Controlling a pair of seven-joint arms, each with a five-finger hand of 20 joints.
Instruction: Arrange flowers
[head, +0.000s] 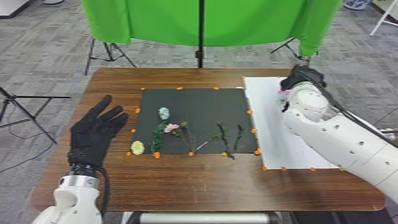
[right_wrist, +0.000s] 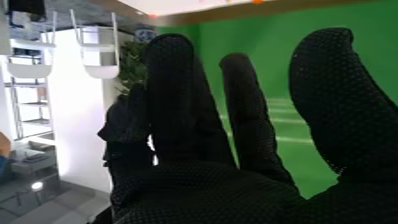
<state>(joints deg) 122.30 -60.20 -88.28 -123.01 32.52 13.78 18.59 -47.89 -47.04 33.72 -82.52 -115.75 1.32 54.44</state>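
We saw the brown wooden table (head: 191, 197) spread widest, with a green cloth (head: 147, 22) hanging beyond its far edge. On the right lay a white sheet (head: 306, 154); to its left lay a dark mat (head: 200, 102), both edged with orange markers (head: 156, 155).

Our left hand (head: 91, 134) was over the table's left part, beside the mat, its fingers straight and spread. Our right hand (head: 305, 75) was at the far right, by the far end of the sheet; in the wrist view we had its fingers straight and parted, its thumb apart.

On the mat's left half we had a pale blue flower (head: 163, 113), with a pale pink flower (head: 171, 128) nearer and slightly right. A yellow flower (head: 137, 147) lay at the mat's near left corner. Thin green stems (head: 224, 137) lay right of these, toward the near edge. A small bright pink thing (head: 283, 93) was just beside our right hand; we could not tell whether they touched.
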